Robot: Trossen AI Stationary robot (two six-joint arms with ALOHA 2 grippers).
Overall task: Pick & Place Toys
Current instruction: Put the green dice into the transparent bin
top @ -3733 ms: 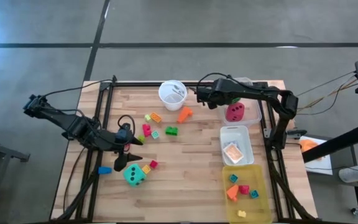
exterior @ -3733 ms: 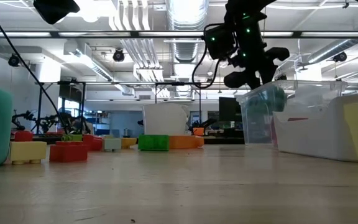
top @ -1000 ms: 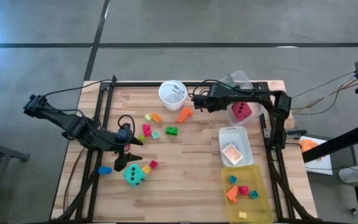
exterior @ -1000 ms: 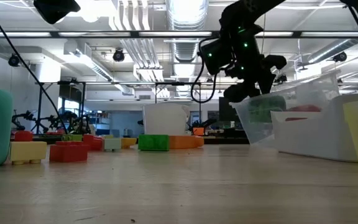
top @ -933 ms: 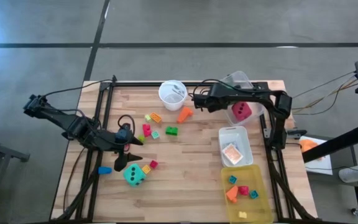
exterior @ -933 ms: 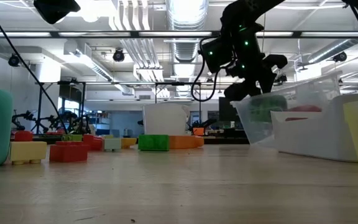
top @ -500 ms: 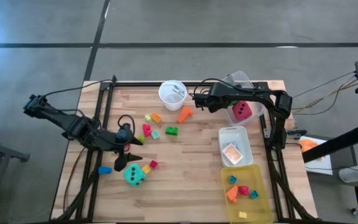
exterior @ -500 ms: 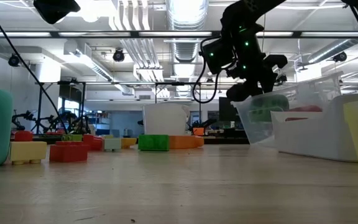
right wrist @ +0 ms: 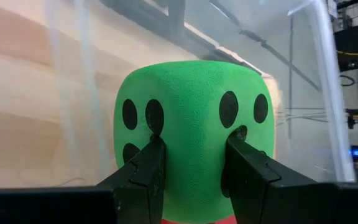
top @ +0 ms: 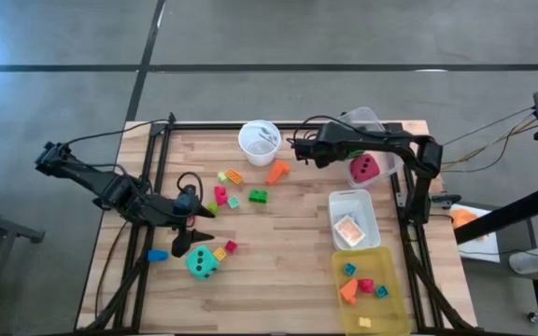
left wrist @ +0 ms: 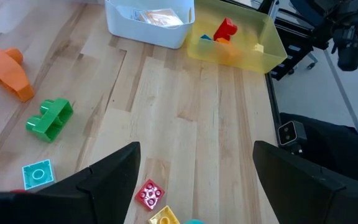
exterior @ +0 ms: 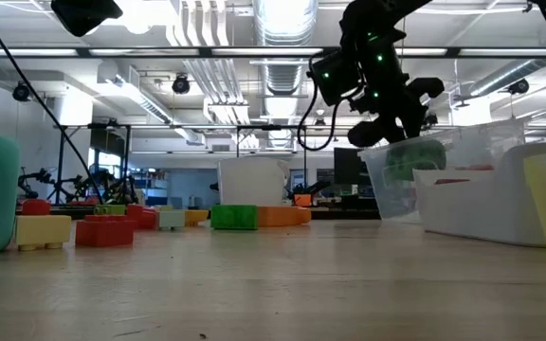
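My right gripper (right wrist: pixel 194 146) is shut on the green die (right wrist: pixel 191 124) inside the clear bin (top: pixel 365 119) at the table's far right. The bin stands tilted. The red-pink die (top: pixel 364 166) lies in it just below the green one (exterior: pixel 415 156). My left gripper (left wrist: pixel 197 186) hangs open over the near left of the table, touching nothing. The teal die (top: pixel 203 262) rests on the wood beside it. Small blocks (top: pixel 258 196) lie scattered mid-table. My right gripper pinches the green die between its two fingers (right wrist: pixel 151 162), which bear on the pipped face (right wrist: pixel 166 134) and dent the foam in. They come slanting down into the clear bin. The die sits high in the bin, over the red-pink die (right wrist: pixel 191 219).
A white round cup (top: pixel 259 140) stands at the far edge. A white bin (top: pixel 354 220) with a tan tile and a yellow bin (top: pixel 370 285) with several blocks line the right side. An orange block (left wrist: pixel 5 71) and a green block (left wrist: pixel 50 118) lie mid-table.
The clear bin with the green die has tipped a little away from level and shows slightly lower in the low view. My right gripper stays shut on the die.
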